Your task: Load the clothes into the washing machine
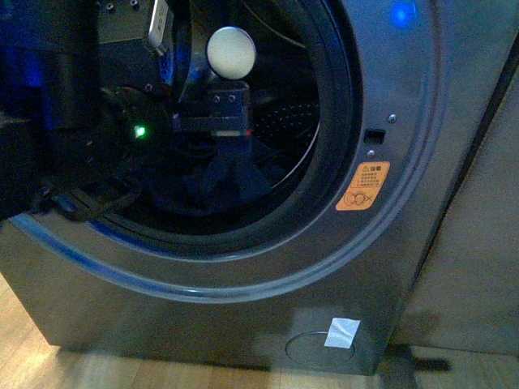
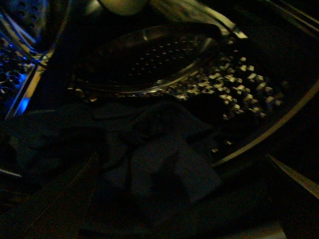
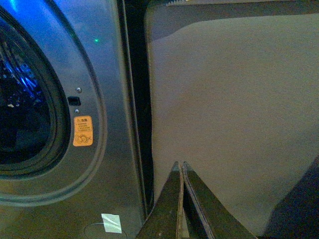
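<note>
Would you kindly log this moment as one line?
clothes: inside washing machine drum | left gripper: open, above clothes | right gripper: shut, empty, outside

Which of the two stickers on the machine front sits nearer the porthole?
The orange warning sticker, right beside the black porthole rim; the white label sits low near the base.

An orange warning sticker [image 1: 362, 185] on the washing machine [image 1: 454, 121], at 4 o'clock from the porthole, carries a triangle sign; its characters are illegible.
</note>
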Controlling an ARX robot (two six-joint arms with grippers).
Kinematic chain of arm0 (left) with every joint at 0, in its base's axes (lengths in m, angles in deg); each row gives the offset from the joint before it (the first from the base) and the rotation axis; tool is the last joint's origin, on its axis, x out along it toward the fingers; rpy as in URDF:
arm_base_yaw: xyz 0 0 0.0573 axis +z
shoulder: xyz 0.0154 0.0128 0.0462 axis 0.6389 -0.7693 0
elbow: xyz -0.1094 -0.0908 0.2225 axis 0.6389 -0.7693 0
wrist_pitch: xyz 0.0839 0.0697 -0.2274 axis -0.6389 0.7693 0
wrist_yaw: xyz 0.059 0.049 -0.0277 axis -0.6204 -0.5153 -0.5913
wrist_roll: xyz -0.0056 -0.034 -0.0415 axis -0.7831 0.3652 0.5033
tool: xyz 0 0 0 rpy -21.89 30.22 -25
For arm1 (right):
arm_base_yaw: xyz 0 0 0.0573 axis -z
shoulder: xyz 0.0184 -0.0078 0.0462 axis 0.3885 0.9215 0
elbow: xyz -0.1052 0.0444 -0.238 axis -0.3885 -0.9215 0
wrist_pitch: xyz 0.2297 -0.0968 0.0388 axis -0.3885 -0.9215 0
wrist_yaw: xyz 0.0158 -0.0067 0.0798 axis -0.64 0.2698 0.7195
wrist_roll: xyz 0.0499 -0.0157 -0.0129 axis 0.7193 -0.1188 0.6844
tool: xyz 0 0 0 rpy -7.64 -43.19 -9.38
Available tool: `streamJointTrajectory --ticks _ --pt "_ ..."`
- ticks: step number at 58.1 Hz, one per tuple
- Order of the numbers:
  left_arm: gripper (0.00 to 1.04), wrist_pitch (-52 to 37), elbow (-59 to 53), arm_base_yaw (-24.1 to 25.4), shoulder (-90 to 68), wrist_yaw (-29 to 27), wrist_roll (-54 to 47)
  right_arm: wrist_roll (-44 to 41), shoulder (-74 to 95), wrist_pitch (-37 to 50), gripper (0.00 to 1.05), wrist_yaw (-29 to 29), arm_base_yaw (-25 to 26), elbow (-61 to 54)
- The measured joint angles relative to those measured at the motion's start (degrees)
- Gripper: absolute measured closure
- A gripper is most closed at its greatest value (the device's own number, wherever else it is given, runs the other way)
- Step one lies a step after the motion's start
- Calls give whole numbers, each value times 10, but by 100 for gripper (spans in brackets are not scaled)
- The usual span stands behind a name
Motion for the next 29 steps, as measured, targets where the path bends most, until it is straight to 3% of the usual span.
streamJointTrajectory --ticks 10,29 --pt "7 -22 -134 -11 126 33 -14 0 0 0 102 0 0 0" --pt "7 23 -274 30 355 78 -15 0 0 0 102 0 0 0"
